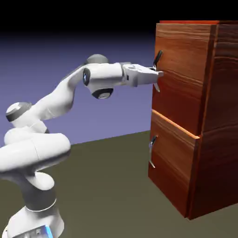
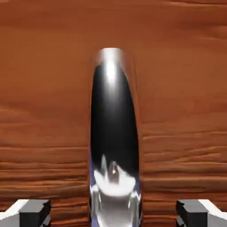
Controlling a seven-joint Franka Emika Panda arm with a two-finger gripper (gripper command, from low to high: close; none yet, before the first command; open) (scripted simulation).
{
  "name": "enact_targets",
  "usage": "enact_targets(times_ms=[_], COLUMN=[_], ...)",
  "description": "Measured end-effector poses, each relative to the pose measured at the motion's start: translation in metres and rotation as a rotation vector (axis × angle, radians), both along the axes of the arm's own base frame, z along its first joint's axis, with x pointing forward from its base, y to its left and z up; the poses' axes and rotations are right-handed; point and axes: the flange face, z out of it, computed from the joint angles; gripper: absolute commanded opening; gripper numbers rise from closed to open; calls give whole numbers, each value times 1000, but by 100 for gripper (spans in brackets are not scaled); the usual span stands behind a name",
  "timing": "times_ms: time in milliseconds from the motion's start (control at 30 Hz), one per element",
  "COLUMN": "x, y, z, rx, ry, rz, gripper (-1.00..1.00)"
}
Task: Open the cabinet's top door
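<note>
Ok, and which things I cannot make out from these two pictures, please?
- Exterior view: the middle of the top door's handle, hidden by the gripper.
- Hand view: the near end of that same handle, cut off by the bottom edge, as are parts of both fingers.
- Exterior view: the inside of the cabinet, hidden by its closed doors; its far side, cut off by the right edge.

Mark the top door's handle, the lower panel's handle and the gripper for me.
top door's handle [image 2: 113, 115]: hand view, dark middle
lower panel's handle [image 1: 150, 148]: exterior view, curved bar
gripper [image 2: 113, 213]: hand view, midway between fingertips
</note>
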Motion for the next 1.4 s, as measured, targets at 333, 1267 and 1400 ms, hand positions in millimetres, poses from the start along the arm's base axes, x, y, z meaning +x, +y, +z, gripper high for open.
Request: enact_targets(times_ms=[333,1267,1400], x=[-59,-133,-136], y=[-47,-198,-226], z=[0,0,0], rx=[0,0,0], ry=[0,1,0], rz=[266,871,971], gripper=[-100,-100,-100])
